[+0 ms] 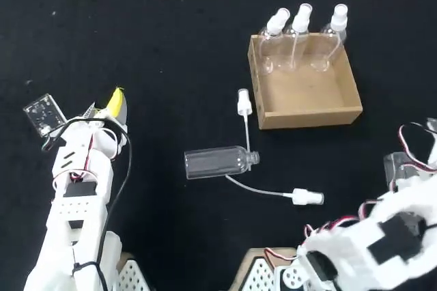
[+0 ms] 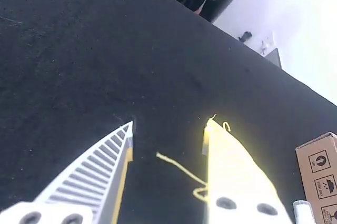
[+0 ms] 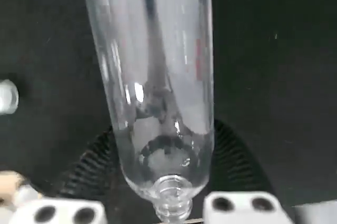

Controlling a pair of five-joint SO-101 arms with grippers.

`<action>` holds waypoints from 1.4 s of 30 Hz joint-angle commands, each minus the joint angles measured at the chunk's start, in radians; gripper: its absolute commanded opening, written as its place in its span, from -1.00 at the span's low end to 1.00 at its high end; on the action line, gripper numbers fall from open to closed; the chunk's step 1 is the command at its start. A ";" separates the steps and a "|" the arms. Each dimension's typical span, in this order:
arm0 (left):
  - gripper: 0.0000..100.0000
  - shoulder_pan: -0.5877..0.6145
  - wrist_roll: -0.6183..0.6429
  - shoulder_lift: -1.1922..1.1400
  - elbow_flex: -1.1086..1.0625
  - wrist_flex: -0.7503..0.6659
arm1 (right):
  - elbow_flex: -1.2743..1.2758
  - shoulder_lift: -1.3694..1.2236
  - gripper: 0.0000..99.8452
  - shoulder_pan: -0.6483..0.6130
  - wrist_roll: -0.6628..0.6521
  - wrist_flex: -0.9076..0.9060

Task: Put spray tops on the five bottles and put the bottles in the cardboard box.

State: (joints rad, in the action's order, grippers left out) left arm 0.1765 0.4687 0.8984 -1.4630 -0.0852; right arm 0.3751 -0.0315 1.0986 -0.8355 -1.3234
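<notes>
one bottle (image 3: 152,50) gripped by right tool (image 3: 163,158)

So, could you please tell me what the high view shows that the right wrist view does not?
The high view adds the cardboard box, three topped bottles inside it, a lying bottle without a top, and the open left gripper. The right wrist view adds a close look at the right gripper shut on the held bottle, whose neck is bare. Both share the held bottle and the black table.
</notes>
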 commanded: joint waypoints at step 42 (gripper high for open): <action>-0.58 -0.067 -0.121 0.002 0.053 -0.014 | -0.268 -0.013 -0.28 -0.074 -1.028 -0.017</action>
State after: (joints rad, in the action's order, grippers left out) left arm 0.1197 0.3552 0.8984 -1.4630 -0.0852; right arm 0.1542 -0.0192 0.9881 -1.7423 -1.3755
